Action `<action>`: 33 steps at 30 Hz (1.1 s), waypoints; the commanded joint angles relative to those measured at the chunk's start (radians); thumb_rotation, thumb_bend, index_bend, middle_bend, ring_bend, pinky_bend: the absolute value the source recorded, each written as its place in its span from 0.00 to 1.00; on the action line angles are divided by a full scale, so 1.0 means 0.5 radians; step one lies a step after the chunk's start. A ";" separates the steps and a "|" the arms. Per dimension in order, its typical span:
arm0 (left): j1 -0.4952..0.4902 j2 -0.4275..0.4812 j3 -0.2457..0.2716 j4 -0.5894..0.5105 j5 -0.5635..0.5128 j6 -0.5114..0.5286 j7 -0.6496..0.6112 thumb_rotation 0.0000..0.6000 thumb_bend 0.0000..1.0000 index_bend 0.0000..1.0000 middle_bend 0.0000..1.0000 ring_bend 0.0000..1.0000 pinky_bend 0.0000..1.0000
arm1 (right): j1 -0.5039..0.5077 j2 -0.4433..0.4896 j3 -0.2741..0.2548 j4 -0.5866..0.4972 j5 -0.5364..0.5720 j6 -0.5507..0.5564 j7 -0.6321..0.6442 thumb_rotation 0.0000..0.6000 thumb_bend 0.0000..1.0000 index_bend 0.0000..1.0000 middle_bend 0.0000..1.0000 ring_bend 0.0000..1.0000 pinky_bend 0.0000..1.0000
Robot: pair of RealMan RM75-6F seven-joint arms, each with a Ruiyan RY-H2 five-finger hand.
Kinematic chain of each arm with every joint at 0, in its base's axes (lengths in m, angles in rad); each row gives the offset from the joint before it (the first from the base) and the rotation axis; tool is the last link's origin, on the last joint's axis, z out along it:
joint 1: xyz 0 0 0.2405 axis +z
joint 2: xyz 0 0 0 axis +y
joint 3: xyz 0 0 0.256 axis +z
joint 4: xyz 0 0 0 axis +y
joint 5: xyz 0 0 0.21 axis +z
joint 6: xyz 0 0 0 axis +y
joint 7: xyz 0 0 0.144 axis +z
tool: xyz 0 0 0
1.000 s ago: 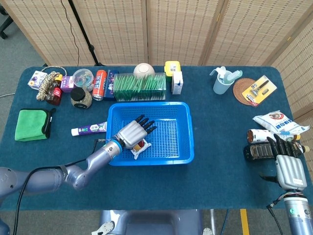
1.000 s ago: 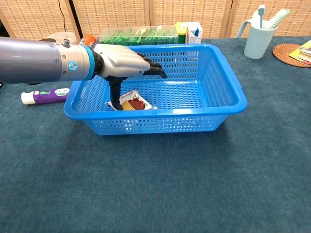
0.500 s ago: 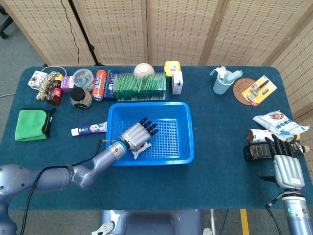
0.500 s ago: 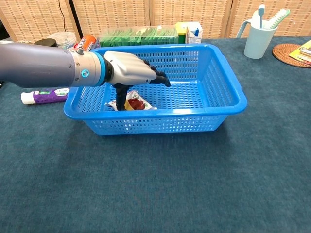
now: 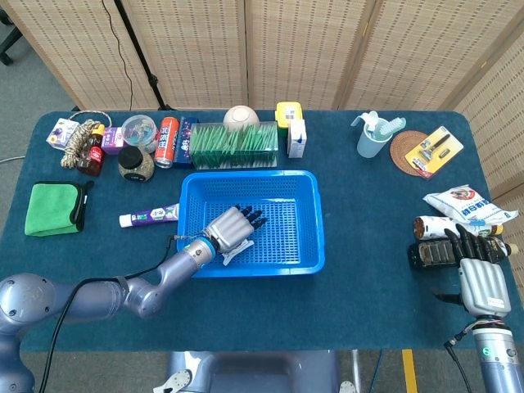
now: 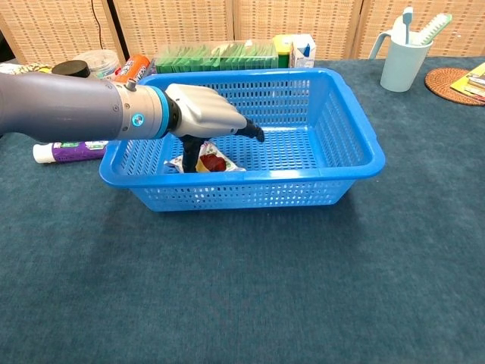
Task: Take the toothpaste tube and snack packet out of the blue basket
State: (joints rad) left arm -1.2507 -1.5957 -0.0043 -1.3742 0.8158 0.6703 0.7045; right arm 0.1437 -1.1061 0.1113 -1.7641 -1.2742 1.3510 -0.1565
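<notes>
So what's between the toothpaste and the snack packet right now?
The basket's left wall and the left hand over the packet; the toothpaste lies outside on the table. The head view shows it.

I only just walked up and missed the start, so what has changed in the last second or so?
The left hand has sunk lower into the blue basket over the snack packet, its thumb reaching down beside the packet; whether it grips it yet is unclear. The packet has shifted slightly. The toothpaste tube outside the basket and the right hand stayed put.

Staged lab tabletop, blue cloth-covered table (image 5: 368,270), woven folding screens (image 5: 303,49) behind, assorted household props (image 5: 164,135)
</notes>
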 commanded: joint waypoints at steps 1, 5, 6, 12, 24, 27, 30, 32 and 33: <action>-0.009 -0.001 0.015 -0.003 -0.042 0.001 0.018 1.00 0.21 0.44 0.44 0.45 0.55 | -0.001 0.001 -0.001 0.000 -0.001 0.001 0.000 1.00 0.00 0.00 0.00 0.00 0.00; -0.019 -0.003 0.019 -0.011 -0.074 0.034 0.037 1.00 0.34 0.57 0.55 0.54 0.62 | -0.001 0.004 -0.001 -0.001 0.000 -0.001 0.006 1.00 0.00 0.00 0.00 0.00 0.00; -0.018 -0.001 0.017 -0.018 -0.078 0.045 0.038 1.00 0.38 0.60 0.57 0.56 0.63 | 0.000 0.004 -0.001 -0.001 0.000 -0.002 0.007 1.00 0.00 0.00 0.00 0.00 0.00; -0.018 0.023 0.013 -0.062 -0.087 0.110 0.054 1.00 0.46 0.66 0.62 0.60 0.66 | 0.000 0.004 -0.003 -0.002 -0.007 0.001 0.008 1.00 0.00 0.00 0.00 0.00 0.00; 0.020 0.213 -0.114 -0.275 0.005 0.268 -0.055 1.00 0.47 0.66 0.62 0.60 0.66 | -0.002 0.007 -0.011 -0.009 -0.023 0.005 0.012 1.00 0.00 0.00 0.00 0.00 0.00; 0.039 0.311 -0.149 -0.386 0.031 0.324 -0.077 1.00 0.47 0.66 0.62 0.60 0.66 | -0.005 0.008 -0.014 -0.012 -0.033 0.010 0.013 1.00 0.00 0.00 0.00 0.00 0.00; 0.066 0.402 -0.171 -0.485 0.062 0.373 -0.100 1.00 0.47 0.66 0.62 0.60 0.66 | -0.006 0.008 -0.020 -0.015 -0.046 0.013 0.010 1.00 0.00 0.00 0.00 0.00 0.00; 0.091 0.475 -0.183 -0.560 0.090 0.409 -0.121 1.00 0.47 0.66 0.62 0.60 0.66 | -0.006 0.008 -0.023 -0.018 -0.054 0.014 0.012 1.00 0.00 0.00 0.00 0.00 0.00; 0.108 0.515 -0.193 -0.598 0.103 0.434 -0.137 1.00 0.47 0.66 0.62 0.60 0.66 | -0.007 0.008 -0.025 -0.019 -0.058 0.015 0.011 1.00 0.00 0.00 0.00 0.00 0.00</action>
State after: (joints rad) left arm -1.2127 -1.3694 -0.0898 -1.6421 0.8515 0.8647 0.6508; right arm 0.1404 -1.1020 0.0989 -1.7735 -1.3030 1.3582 -0.1511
